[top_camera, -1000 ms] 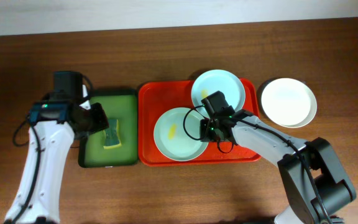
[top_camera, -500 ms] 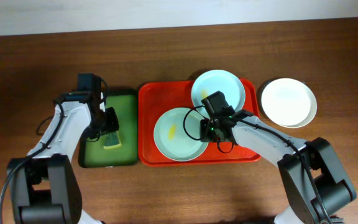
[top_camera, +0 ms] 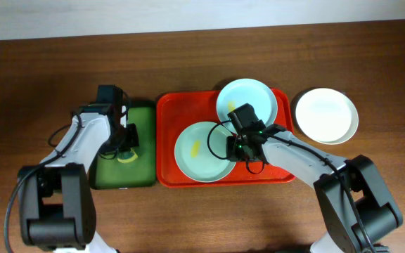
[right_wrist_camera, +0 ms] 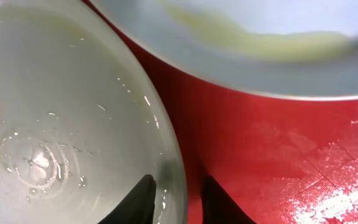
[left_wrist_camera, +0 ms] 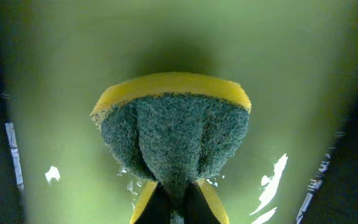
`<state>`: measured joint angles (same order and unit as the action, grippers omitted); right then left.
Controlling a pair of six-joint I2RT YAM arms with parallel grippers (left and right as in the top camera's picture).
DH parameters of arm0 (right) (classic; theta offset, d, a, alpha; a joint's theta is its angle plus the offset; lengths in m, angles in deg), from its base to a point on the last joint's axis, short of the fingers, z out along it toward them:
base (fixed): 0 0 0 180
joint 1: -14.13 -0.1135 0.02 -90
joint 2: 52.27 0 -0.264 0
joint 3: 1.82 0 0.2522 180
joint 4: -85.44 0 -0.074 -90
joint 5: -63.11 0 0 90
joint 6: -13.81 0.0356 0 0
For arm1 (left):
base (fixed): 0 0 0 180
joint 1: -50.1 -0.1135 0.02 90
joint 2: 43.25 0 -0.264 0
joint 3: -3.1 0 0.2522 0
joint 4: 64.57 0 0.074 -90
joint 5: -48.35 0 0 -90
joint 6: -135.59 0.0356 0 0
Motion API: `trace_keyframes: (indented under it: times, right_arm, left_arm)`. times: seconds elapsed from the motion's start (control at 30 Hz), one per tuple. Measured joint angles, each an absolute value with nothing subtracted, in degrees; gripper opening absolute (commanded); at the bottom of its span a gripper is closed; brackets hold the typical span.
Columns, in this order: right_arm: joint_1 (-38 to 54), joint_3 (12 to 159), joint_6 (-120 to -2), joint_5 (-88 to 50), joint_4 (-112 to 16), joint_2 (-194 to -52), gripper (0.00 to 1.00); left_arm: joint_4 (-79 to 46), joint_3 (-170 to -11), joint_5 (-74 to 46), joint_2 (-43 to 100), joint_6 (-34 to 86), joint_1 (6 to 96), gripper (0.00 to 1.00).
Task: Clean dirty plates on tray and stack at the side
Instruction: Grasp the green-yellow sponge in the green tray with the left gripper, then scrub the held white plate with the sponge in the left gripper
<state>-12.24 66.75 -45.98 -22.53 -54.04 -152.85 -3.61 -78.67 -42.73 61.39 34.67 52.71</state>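
2 pale mint plates lie inside the red tray [top_camera: 166, 112]. The near mint plate [top_camera: 195, 160] sits toward the tray's left and robot-side edge, and the far mint plate [top_camera: 248, 95] sits at its far right corner. Each carries a yellow smear. The white plate [top_camera: 326, 116] rests on the wooden surface [top_camera: 188, 63] just right of the tray.

The right claw [right_wrist_camera: 176, 200] is over the tray's middle. It is narrowly parted, astride the near mint plate's right rim: 1 finger is inside the plate and 1 is over bare red tray, clear of the rim.

Left of the red tray lies the green tray [top_camera: 140, 170]. There the left claw [left_wrist_camera: 176, 202] is clamped tight on the sponge [left_wrist_camera: 176, 143], squeezing its green scouring face into a fold.
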Motion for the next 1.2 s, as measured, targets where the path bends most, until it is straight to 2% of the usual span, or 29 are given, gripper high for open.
trace_keyframes:
  times: [0.13, 0.17, 0.2, 0.23, 0.27, 0.3, 0.4, 0.5, 0.53, 0.57, 0.6, 0.63, 0.67, 0.73, 0.77, 0.8, 1.07, 1.2]
  right_arm:
    - [-12.2, 66.8, -45.4, -19.6, -54.1, -152.9, 0.06]
    - [-12.2, 66.8, -45.6, -18.9, -54.1, -152.9, 0.30]
    - [-12.2, 66.9, -46.3, -18.3, -54.2, -153.0, 0.46]
    - [-12.2, 66.9, -46.8, -18.0, -54.4, -153.0, 0.47]
    - [-12.2, 67.3, -46.6, -17.6, -54.1, -153.0, 0.35]
    - [-12.2, 67.3, -46.2, -17.5, -53.7, -153.0, 0.05]
    - [-12.2, 67.5, -43.4, -16.8, -50.9, -153.0, 0.04]
    - [-12.2, 67.3, -43.0, -16.9, -55.1, -153.2, 0.04]
    - [-12.2, 67.3, -43.0, -16.9, -56.7, -153.2, 0.08]
    - [-12.2, 67.3, -43.0, -16.8, -57.1, -153.2, 0.40]
    - [-12.2, 67.3, -43.0, -16.8, -56.8, -153.2, 0.43]
    - [-12.2, 67.3, -43.0, -16.8, -55.8, -153.2, 0.43]
    - [-12.2, 67.3, -43.1, -15.9, -55.0, -153.3, 0.35]
    - [-12.2, 67.3, -42.8, -13.9, -53.8, -153.3, 0.14]
    - [-12.2, 67.3, -42.2, -13.5, -53.4, -153.3, 0.06]
    - [-12.2, 67.3, -41.7, -13.2, -53.2, -153.3, 0.04]
    - [-12.2, 67.3, -41.3, -13.3, -53.2, -153.3, 0.04]
    - [-12.2, 67.3, -41.3, -13.3, -53.2, -153.3, 0.04]
  left_arm:
    - [-3.6, -80.6, -42.7, 49.7, 34.7, 52.7, 0.00]
    - [-2.9, -81.7, -42.7, 49.2, 35.1, 52.7, 0.00]
    - [-2.0, -82.0, -42.7, 49.2, 35.4, 52.9, 0.00]
    - [-1.8, -82.3, -42.9, 49.2, 36.0, 53.5, 0.00]
    - [-1.8, -82.3, -43.4, 49.2, 36.9, 55.0, 0.00]
    - [-1.8, -82.4, -44.0, 49.2, 37.6, 57.4, 0.00]
    - [-1.8, -82.5, -45.2, 49.2, 38.4, 60.5, 0.00]
    - [-2.3, -82.5, -45.4, 49.2, 39.2, 62.6, 0.00]
    - [-2.5, -82.5, -45.5, 49.2, 39.6, 63.2, 0.00]
    - [-2.6, -82.5, -45.5, 49.2, 39.9, 64.0, 0.00]
    - [-2.6, -82.5, -45.5, 49.2, 40.0, 64.4, 0.00]
    - [-2.6, -82.5, -45.5, 49.2, 40.0, 64.5, 0.00]
    - [-2.6, -82.5, -45.5, 49.2, 40.0, 64.5, 0.00]
    - [-2.6, -82.5, -45.5, 49.2, 40.0, 64.5, 0.00]
    - [-2.6, -82.5, -45.5, 49.2, 40.0, 64.5, 0.00]
    - [-2.6, -82.5, -45.5, 49.2, 40.0, 64.5, 0.00]
    - [-2.9, -82.5, -42.1, 49.2, 40.1, 64.6, 0.00]
    - [-3.5, -82.5, -40.8, 49.2, 40.0, 68.1, 0.00]
